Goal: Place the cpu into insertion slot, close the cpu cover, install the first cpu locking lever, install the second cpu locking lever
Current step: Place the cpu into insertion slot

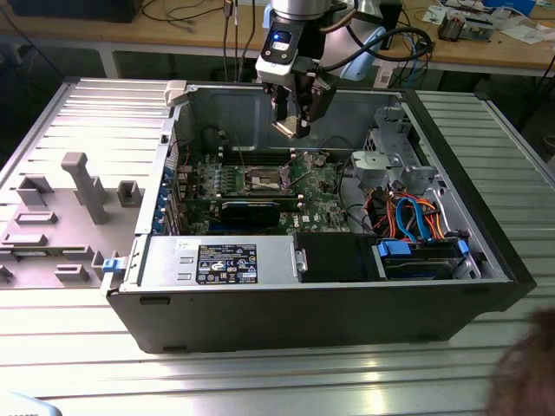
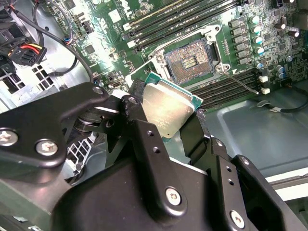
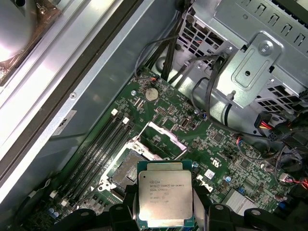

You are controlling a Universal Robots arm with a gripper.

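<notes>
Exterior view, left to right, placing everything by the slot. Well off to the exterior view's left of it lies a matt grey plate with moulded blocks and an upright post. Around the slot is the open black case, its steel walls dull grey inside, resting on a ribbed metal table. The slot itself is a small square socket with a silver surround on the green board. Above it and slightly to the exterior view's right hangs the gripper, clear of the board. Farther to that side of the slot stand a perforated silver cage and a bundle of orange and blue cables.

In the second wrist view the black gripper has its two fingers closed onto opposite edges of the cpu. The chip is flat, square and brushed silver on top with a thin green rim, and is held tilted. It is apart from the slot, whose tan-gold contact field lies bare inside a dark rim. Long narrow black memory slots run just beside the slot.

In the first wrist view the cpu sits between the gripper's fingers, near the slot. The cover, a thin silver frame, stands tilted up just beside the slot.
</notes>
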